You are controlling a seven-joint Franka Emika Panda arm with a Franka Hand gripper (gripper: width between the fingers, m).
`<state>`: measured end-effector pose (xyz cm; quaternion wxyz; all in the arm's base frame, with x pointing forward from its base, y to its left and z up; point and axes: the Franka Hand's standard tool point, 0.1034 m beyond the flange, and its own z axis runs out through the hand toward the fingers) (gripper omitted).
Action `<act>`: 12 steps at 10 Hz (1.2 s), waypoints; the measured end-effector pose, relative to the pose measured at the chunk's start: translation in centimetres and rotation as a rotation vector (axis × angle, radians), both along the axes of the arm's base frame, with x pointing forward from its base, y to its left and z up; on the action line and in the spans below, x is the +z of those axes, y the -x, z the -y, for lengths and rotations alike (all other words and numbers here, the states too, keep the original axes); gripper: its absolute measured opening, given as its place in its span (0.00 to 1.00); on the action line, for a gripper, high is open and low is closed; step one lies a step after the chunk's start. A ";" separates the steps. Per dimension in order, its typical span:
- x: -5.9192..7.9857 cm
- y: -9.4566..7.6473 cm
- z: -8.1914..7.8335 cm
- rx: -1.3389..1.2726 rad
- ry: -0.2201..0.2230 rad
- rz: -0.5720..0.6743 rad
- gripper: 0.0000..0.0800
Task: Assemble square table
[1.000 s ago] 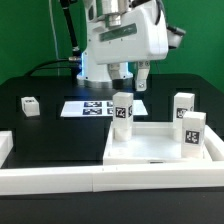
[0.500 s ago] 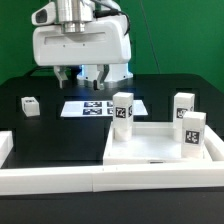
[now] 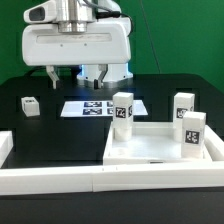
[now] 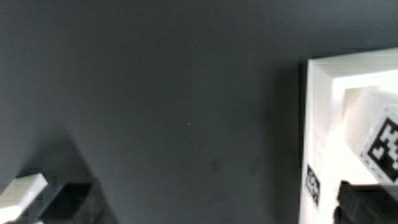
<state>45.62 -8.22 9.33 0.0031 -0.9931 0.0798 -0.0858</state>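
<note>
Exterior view: my two-finger gripper (image 3: 67, 74), jaws spread wide and empty, hangs at 11 o'clock above the black table (image 3: 50, 135); the large white rimmed square plastic panel (image 3: 150, 150) lies at 5 o'clock, three short white tagged legs (image 3: 122, 108) upright on it; a fourth small white leg (image 3: 29, 105) sits at 9 o'clock; risk: an off-centre descent could knock that leg aside.
</note>
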 end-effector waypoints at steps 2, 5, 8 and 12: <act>-0.7 3.2 3.1 0.205 0.037 -0.030 0.81; -0.8 6.5 6.9 0.480 0.060 -0.084 0.81; -0.8 6.7 7.6 0.601 0.079 -0.106 0.81; -3.0 7.0 7.1 0.486 0.033 -0.249 0.81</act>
